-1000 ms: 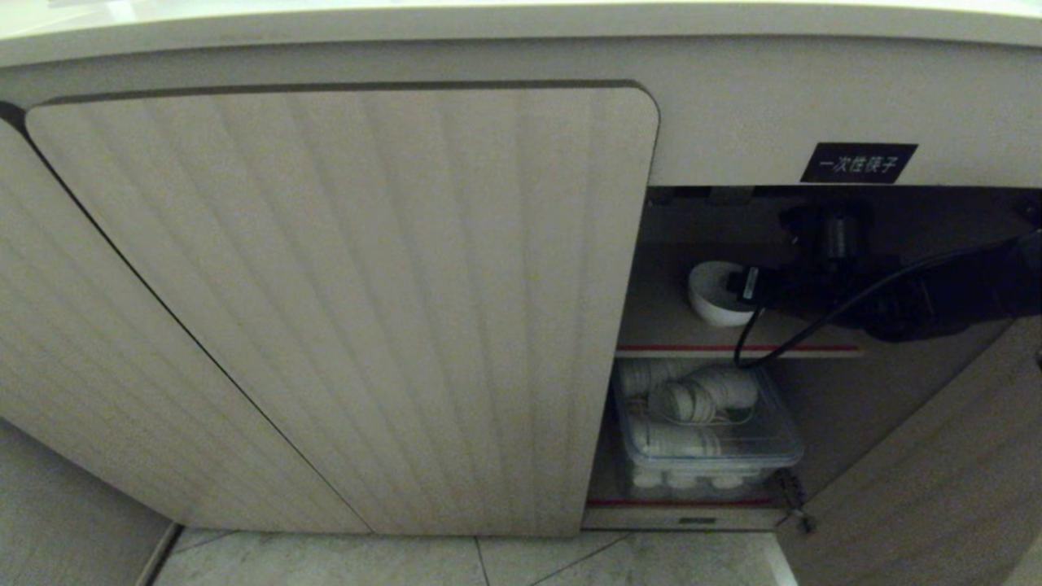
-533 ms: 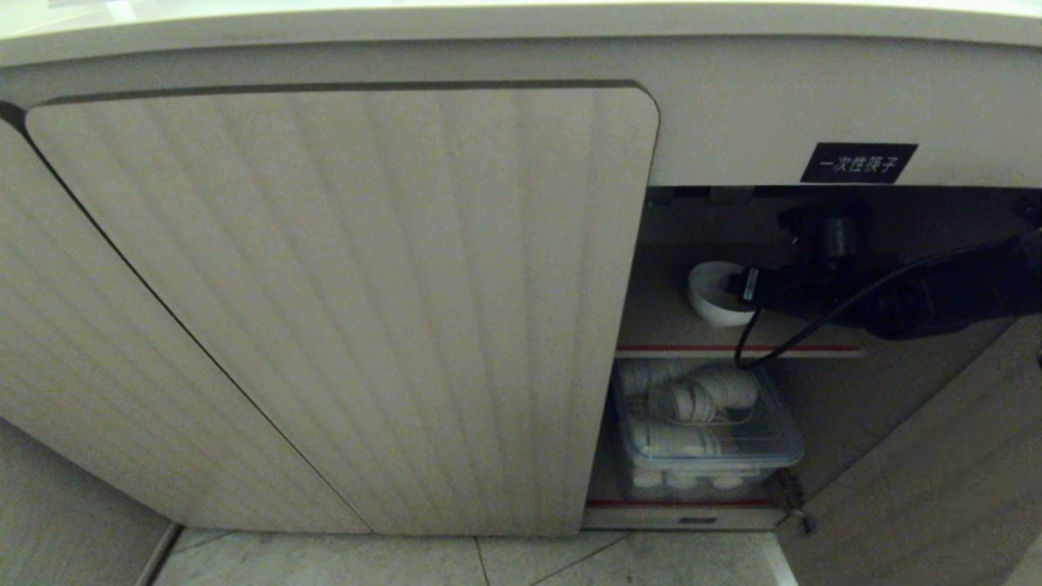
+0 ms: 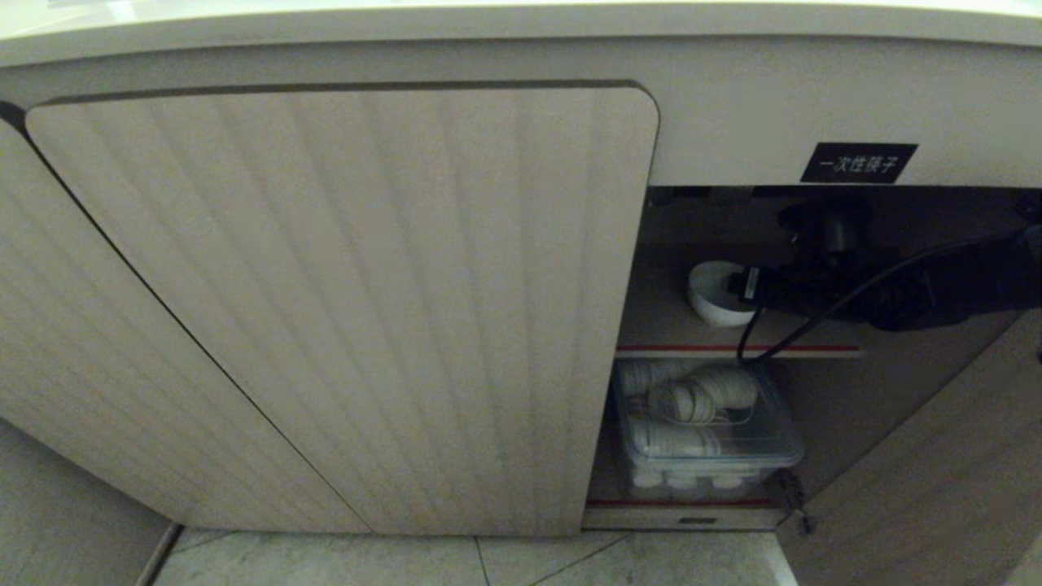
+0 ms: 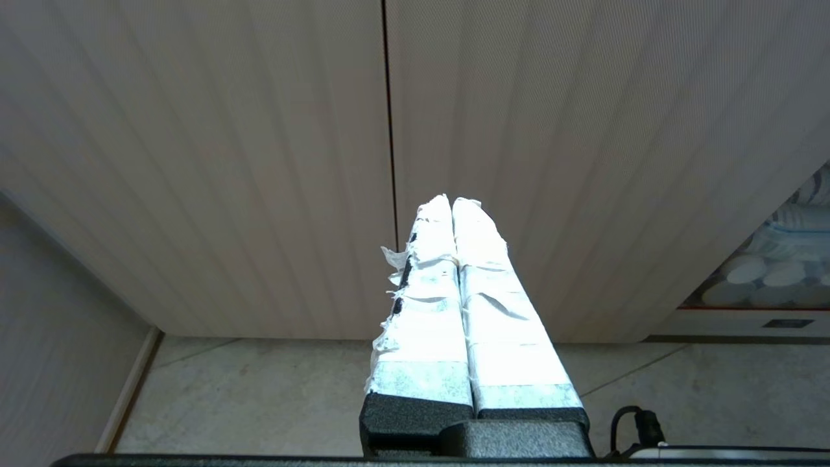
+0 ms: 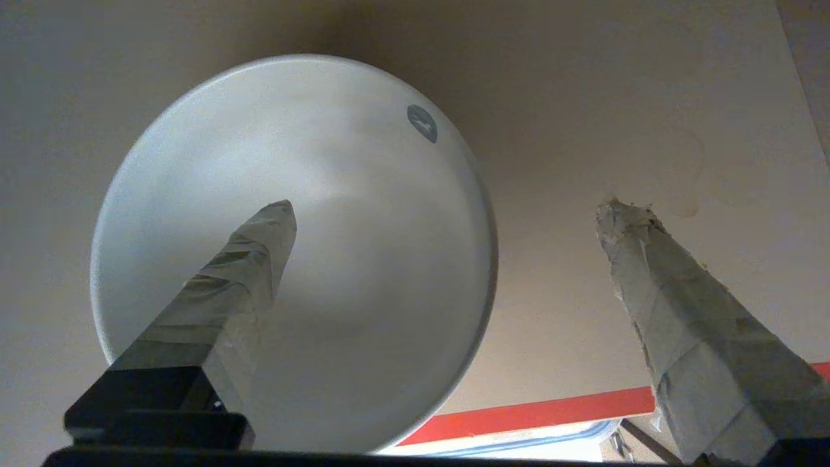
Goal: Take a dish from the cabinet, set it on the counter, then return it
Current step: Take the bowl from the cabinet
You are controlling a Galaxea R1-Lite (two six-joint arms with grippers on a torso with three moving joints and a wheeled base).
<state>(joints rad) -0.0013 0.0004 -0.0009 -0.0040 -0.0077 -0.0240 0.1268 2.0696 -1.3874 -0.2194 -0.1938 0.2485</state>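
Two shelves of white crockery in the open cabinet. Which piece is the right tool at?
The lone white bowl on the upper red-edged shelf. The open right tool straddles its rim. The other pieces are packed in the clear bin on the shelf below.

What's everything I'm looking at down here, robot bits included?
cabinet: one, pale beige, ribbed doors, right bay open.
counter: one, beige, along the top edge.
black label: one, white characters, above the open bay.
dish: one, white, on the upper red-edged shelf.
clear lidded box: one, holding white items, on the lower shelf.
floor: pale tiles, below the doors.
right end effector: open, taped fingers straddling the dish's rim.
left end effector: shut, white-taped, before the closed doors.
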